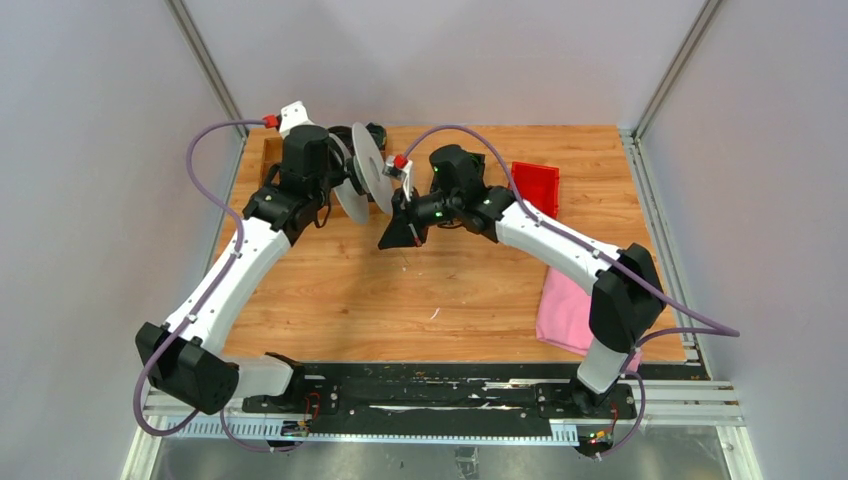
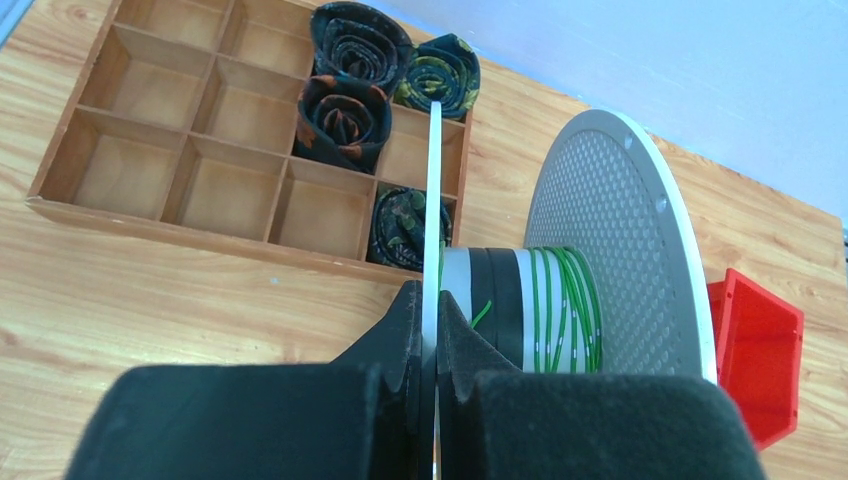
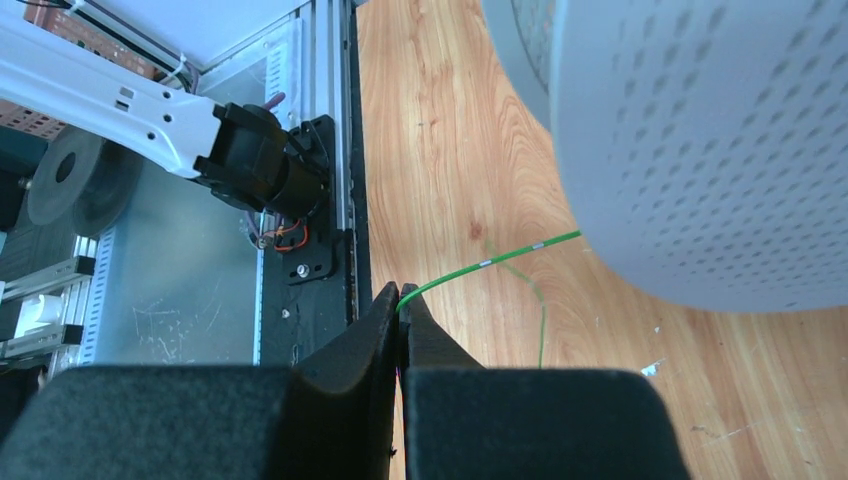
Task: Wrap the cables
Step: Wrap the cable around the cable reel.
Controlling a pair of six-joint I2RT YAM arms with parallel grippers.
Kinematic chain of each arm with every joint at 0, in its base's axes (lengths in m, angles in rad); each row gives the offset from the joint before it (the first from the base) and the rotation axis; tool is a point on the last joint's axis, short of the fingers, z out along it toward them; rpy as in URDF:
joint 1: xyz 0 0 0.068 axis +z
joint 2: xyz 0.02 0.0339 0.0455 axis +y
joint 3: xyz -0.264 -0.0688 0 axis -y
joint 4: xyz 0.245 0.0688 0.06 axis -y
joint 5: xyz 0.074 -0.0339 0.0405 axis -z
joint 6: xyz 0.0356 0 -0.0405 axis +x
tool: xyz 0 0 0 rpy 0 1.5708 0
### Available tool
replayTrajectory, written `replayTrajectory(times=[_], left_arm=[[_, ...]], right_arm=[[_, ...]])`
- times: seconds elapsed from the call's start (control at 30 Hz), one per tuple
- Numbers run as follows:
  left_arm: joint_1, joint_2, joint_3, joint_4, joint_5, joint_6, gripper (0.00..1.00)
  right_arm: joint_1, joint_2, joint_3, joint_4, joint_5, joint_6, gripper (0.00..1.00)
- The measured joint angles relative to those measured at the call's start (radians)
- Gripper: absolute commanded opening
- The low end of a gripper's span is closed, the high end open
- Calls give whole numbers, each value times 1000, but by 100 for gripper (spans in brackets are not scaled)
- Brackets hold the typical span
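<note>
The left gripper (image 2: 428,300) is pinched tight on the thin near flange of the grey spool (image 2: 610,230), holding it on edge. The right gripper (image 3: 402,305), just beside the spool, is closed on the end of a green cable (image 3: 500,258) that runs off behind the spool's flange. More green turns lie wound on the spool's core. Behind the spool sits a wooden divided tray (image 2: 150,150) holding dark cord bundles (image 2: 345,120).

Pale grey walls (image 1: 430,50), wooden tabletop (image 1: 400,290), aluminium frame posts (image 1: 205,60), even light
</note>
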Motion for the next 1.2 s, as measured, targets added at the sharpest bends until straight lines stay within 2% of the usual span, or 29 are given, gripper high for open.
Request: replayTrajectory(times=[0.27,0.9,1.2], left_arm=[[-38,2,-37,38,-11,28,0],[-90,0,-97,177,-105,181,0],[-126,-15,-150,240,-93,261,0]], right_arm=[[0,10,152,-117,6,-11,1],[0,13,351,-303,8,-33,3],[-5,25,458,-378,15,-66,3]])
